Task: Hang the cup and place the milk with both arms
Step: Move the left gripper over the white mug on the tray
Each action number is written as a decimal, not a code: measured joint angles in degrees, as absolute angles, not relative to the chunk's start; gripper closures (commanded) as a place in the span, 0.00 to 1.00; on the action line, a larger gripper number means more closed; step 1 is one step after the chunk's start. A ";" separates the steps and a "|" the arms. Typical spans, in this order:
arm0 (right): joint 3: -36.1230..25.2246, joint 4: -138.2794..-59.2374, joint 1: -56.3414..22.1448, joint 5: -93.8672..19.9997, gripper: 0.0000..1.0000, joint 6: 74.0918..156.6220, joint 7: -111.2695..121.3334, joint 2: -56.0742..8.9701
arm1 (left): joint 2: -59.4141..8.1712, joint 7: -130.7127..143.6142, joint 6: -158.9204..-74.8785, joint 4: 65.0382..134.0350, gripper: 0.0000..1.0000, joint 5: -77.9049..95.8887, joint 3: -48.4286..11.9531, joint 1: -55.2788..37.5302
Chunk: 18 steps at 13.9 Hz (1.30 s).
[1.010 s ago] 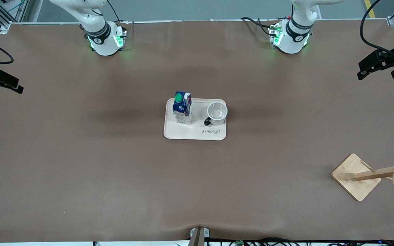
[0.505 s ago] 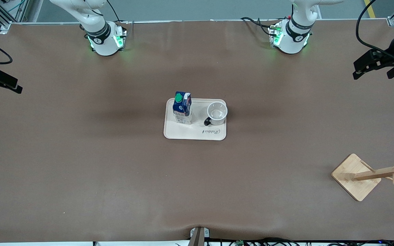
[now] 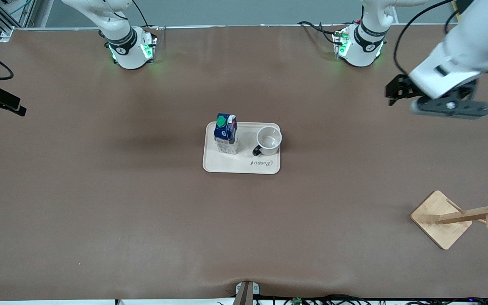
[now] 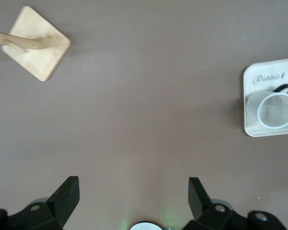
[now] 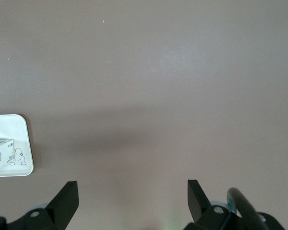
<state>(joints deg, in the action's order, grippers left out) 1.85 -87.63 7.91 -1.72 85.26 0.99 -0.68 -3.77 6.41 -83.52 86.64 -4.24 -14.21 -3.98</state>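
The white cup (image 3: pixel 268 141) with a black handle stands on a cream tray (image 3: pixel 240 165) at the table's middle. The dark-blue milk carton (image 3: pixel 225 133) with a green cap stands beside it on the tray, toward the right arm's end. My left gripper (image 3: pixel 394 91) is open and empty, up over bare table between its base and the tray. In the left wrist view (image 4: pixel 133 196) the cup (image 4: pixel 276 109) shows on the tray (image 4: pixel 259 79). My right gripper (image 3: pixel 15 108) is open and empty over the table's right-arm end. In its wrist view (image 5: pixel 133 196) the tray corner (image 5: pixel 24 143) and the carton's white lower part (image 5: pixel 1 151) show.
A wooden cup rack (image 3: pixel 441 220) with pegs stands near the front camera at the left arm's end; its base also shows in the left wrist view (image 4: pixel 36 48). Both arm bases (image 3: pixel 131 48) stand along the table's back edge. Brown table lies all round the tray.
My left arm has swung in from the table's end toward the middle, with its gripper still open. The right gripper has barely shifted. Cup and milk have not moved.
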 measured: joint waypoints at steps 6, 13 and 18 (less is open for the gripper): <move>1.85 -87.64 7.97 -1.86 0.00 85.26 0.99 -0.69 | -10.74 9.05 -89.31 88.67 0.00 -3.91 -21.15 -7.77; 1.85 -87.65 8.00 -1.88 0.00 85.26 0.99 -0.69 | -19.59 7.43 -106.99 96.94 0.00 -3.88 -28.61 -9.45; 1.85 -87.65 8.00 -1.88 0.00 85.26 0.99 -0.69 | -24.34 5.73 -118.75 103.86 0.13 -9.17 -29.04 -12.40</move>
